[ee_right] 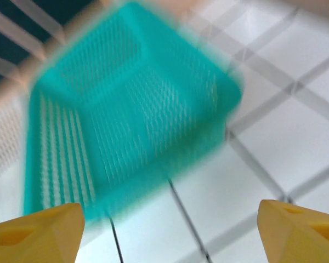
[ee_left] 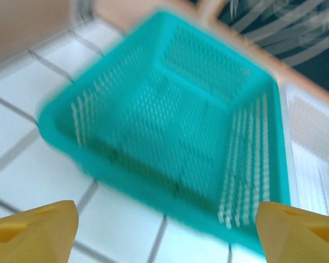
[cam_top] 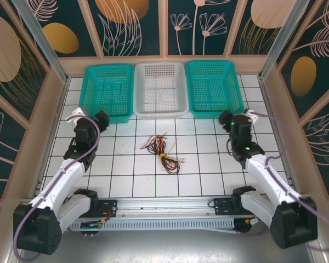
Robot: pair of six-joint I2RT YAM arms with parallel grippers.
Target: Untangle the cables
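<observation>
Behind the cables [cam_top: 162, 152], three baskets [cam_top: 160, 114]

walls [cam_top: 137, 27]: dark floral panels | floor [cam_top: 126, 164]: white gridded tiles

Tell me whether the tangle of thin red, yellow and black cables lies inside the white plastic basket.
No, the thin cables lie on the white tiled table, short of the white plastic basket.

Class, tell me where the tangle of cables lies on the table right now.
In the top external view the cables lie bunched near the middle of the tiled table, centred left to right, on the near side of the white basket.
</observation>
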